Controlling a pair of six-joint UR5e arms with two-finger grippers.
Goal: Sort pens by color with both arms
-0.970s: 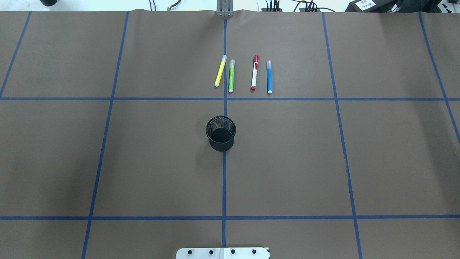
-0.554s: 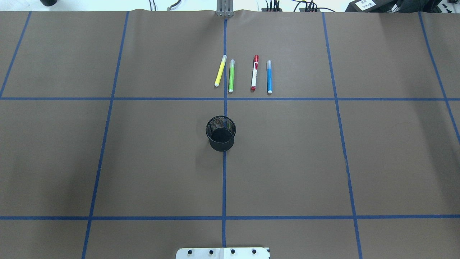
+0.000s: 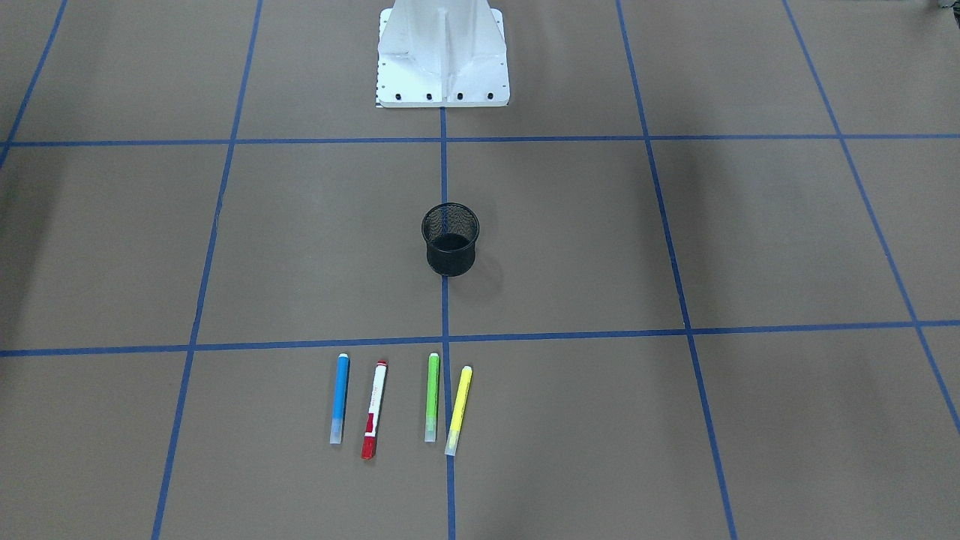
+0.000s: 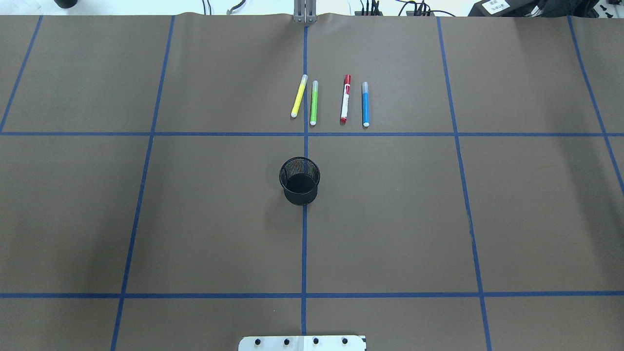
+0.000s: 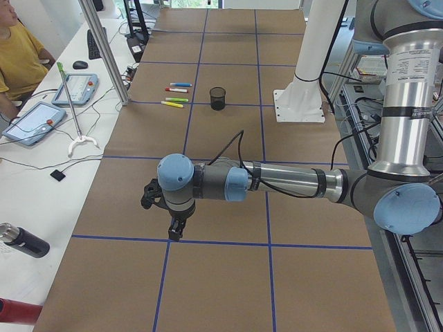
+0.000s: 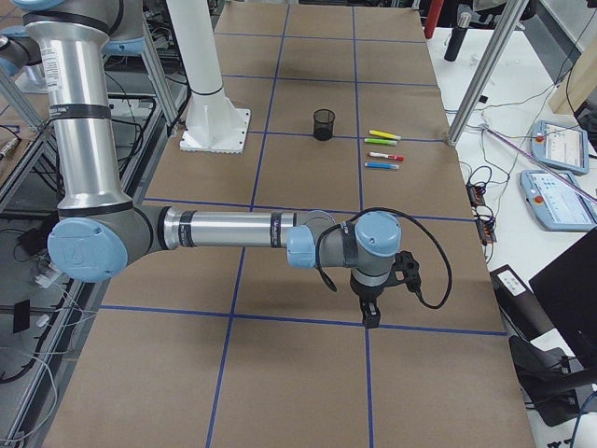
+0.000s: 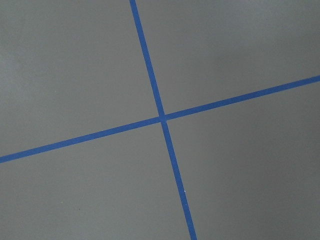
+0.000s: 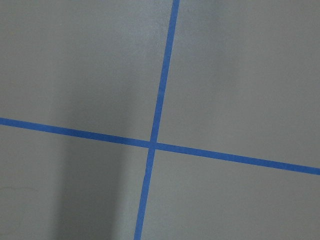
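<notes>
the pens (image 4: 345, 100) look light, stiff, slick and apt to roll; pinch each mid-barrel. left pincer (image 5: 176, 233) and right pincer (image 6: 370, 317): apart or together, cannot tell.

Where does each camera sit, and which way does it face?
Front-facing: across the table, facing the pedestal; no arm.
Overhead: behind the pedestal, down on pens and mesh cup; no arm.
Exterior left: table's left end; left arm near.
Exterior right: opposite end; right arm near.
Left wrist: down on tape crossing; no jaws.
Right wrist: likewise.
Shared: exterior views all show the pens.
</notes>
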